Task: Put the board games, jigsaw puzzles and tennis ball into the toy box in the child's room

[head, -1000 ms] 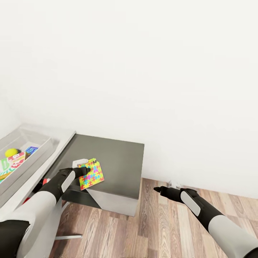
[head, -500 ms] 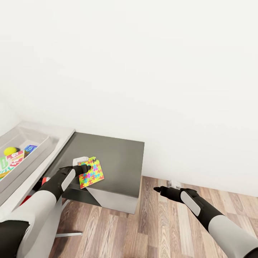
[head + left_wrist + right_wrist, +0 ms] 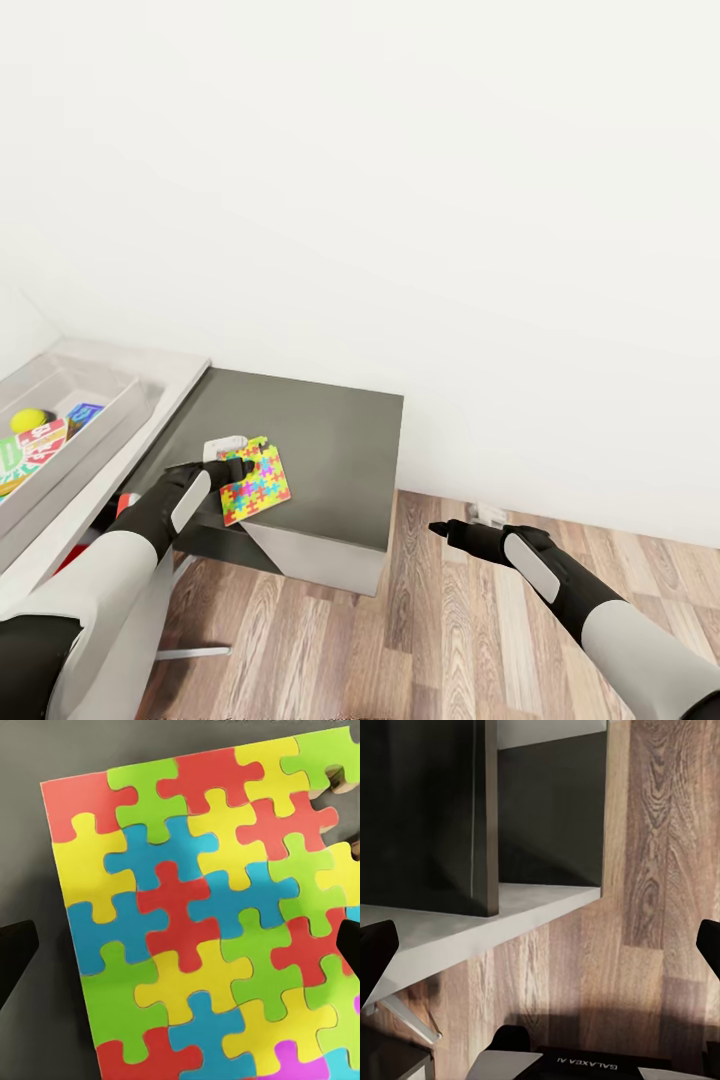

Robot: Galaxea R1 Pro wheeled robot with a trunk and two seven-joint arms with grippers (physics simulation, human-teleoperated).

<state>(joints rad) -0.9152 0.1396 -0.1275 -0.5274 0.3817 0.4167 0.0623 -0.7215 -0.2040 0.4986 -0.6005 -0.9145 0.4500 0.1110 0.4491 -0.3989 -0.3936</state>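
With the view drifting slightly over the last second, the left gripper (image 3: 240, 466) is still hovering, jaws spread, over the multicoloured flat jigsaw puzzle (image 3: 254, 483) on the grey table (image 3: 335, 450), not yet grasping, while the right gripper (image 3: 437, 527) is idling open.

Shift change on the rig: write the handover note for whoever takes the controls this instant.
Left gripper: open, over the multicoloured flat jigsaw puzzle lying on the dark grey table; not gripped yet.
Right gripper: open, empty, above the wood-plank floor.
Done: the yellow tennis ball and some colourful board games lie in the clear plastic toy box.
Left: grasp this puzzle and box it. Other toys' whereabouts cannot be judged from here.
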